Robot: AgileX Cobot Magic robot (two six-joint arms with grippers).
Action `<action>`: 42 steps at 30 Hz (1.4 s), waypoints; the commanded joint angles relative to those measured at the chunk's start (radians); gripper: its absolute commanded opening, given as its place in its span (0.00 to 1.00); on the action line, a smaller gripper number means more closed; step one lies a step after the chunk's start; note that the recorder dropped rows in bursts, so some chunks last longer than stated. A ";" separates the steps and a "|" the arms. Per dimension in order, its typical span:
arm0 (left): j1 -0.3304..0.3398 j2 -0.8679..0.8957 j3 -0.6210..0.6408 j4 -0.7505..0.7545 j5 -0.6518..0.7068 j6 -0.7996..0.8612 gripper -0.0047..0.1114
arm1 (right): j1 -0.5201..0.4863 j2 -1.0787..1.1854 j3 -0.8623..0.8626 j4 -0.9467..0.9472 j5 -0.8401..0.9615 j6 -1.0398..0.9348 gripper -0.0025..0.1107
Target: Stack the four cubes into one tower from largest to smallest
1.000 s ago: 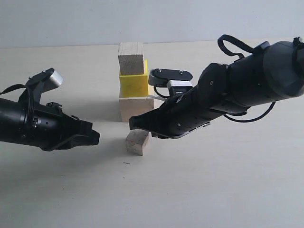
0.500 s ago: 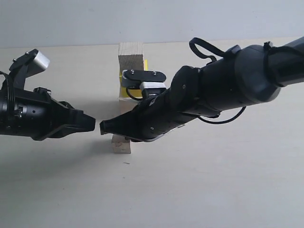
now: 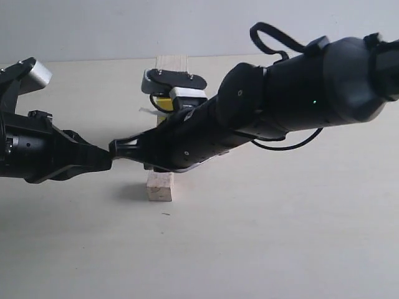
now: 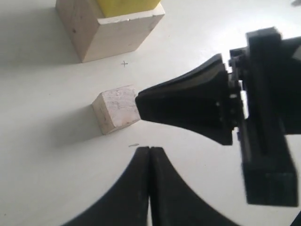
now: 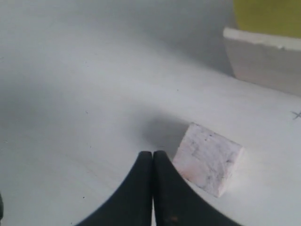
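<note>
Your left gripper (image 3: 107, 163) and right gripper (image 3: 114, 148), both pinched shut and empty, nearly meet at 10 o'clock of the smallest cube (image 3: 159, 185), which lies on the table (image 3: 280, 249) at 6 o'clock of the part-built tower (image 3: 163, 103). The last pick is still to come: one gripper must open and straddle the cube.

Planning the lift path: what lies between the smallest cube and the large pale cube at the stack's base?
Only bare table with a tiny cross mark lies between the smallest cube and the large pale cube; the left wrist view shows it.
</note>
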 commanded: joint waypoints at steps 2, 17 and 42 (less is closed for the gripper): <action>0.001 -0.019 0.005 0.018 -0.017 -0.022 0.04 | -0.053 -0.006 0.000 -0.055 0.018 0.056 0.02; 0.001 -0.019 0.005 0.018 -0.018 -0.031 0.04 | -0.072 0.112 0.036 -0.146 0.002 0.202 0.02; 0.001 -0.041 0.005 0.054 -0.021 -0.056 0.04 | 0.062 0.161 -0.144 -0.145 0.125 0.198 0.02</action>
